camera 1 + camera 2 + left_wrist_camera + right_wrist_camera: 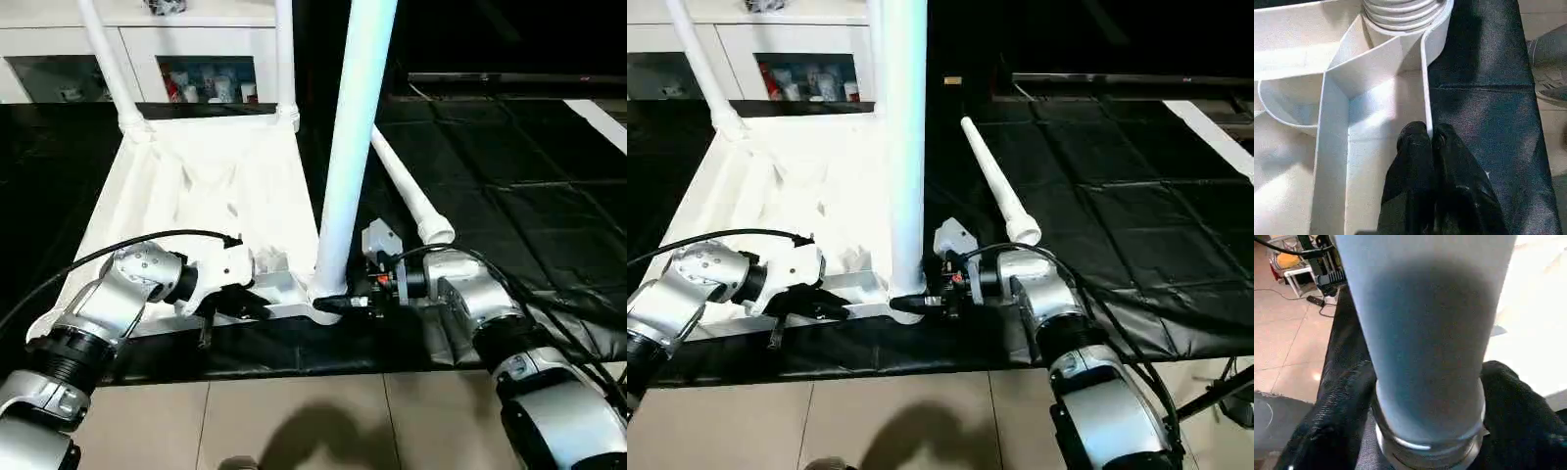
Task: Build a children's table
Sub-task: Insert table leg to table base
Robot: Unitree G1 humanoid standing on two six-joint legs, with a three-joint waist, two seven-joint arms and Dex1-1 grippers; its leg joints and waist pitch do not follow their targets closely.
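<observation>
The children's table top (pixel 196 186) lies upside down on a black mat, ribbed underside up. Two white legs (pixel 108 59) (pixel 285 59) stand in its far corner sockets. A third leg (pixel 353 127) stands upright in the near right socket (pixel 328 305). My right gripper (pixel 345 302) is closed around this leg's base, one black finger (pixel 1337 406) pressed on each side of the leg (pixel 1425 333). My left gripper (pixel 257 308) is shut on the table top's thin near rim wall (pixel 1425 88), just left of that socket. A fourth leg (pixel 411 196) lies loose on the mat to the right.
A white glass-door cabinet (pixel 196 64) stands behind the table top. The black mat (pixel 509 166) stretches far to the right, and its front edge meets a tiled floor (pixel 294 421) close to me. Cables run along both of my forearms.
</observation>
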